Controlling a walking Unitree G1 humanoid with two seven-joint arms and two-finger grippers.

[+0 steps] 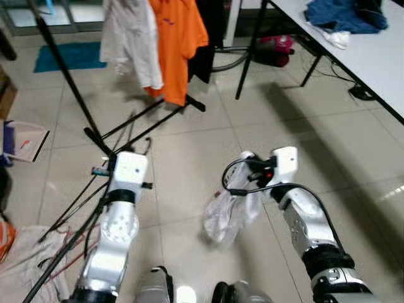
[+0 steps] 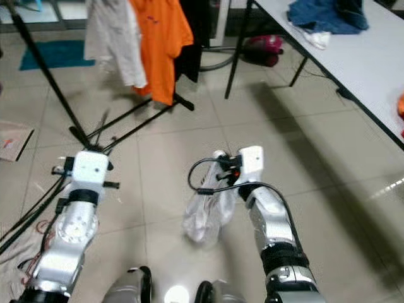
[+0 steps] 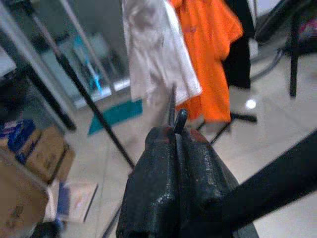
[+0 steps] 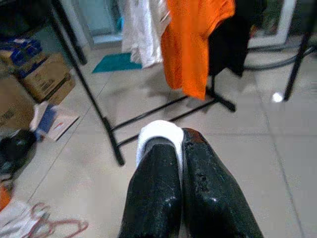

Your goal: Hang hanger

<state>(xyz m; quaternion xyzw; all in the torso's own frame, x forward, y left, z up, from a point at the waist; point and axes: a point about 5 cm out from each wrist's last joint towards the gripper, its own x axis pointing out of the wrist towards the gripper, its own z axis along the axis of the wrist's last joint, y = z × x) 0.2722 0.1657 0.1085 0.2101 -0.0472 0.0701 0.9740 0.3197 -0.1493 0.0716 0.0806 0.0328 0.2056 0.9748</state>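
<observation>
Left gripper (image 3: 176, 144) jaws clenched on a thin black hanger (image 3: 172, 106), its hook end poking out just past the fingertips, over the tiled floor (image 1: 189, 151). Right gripper (image 4: 181, 148) jaws pinched on a white garment (image 1: 230, 211), cloth bunched between the fingers (image 4: 153, 188) and hanging below the wrist. Ahead, well apart from both grippers: black clothes rack (image 1: 76, 95) with a white shirt (image 1: 129, 38) and an orange shirt (image 1: 177, 38) hanging. Counter (image 1: 366, 44) to the right carries blue clothing (image 1: 347, 16).

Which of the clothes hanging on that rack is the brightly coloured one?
The orange shirt, hanging between the white garment on its left and the black garment on its right.
</observation>
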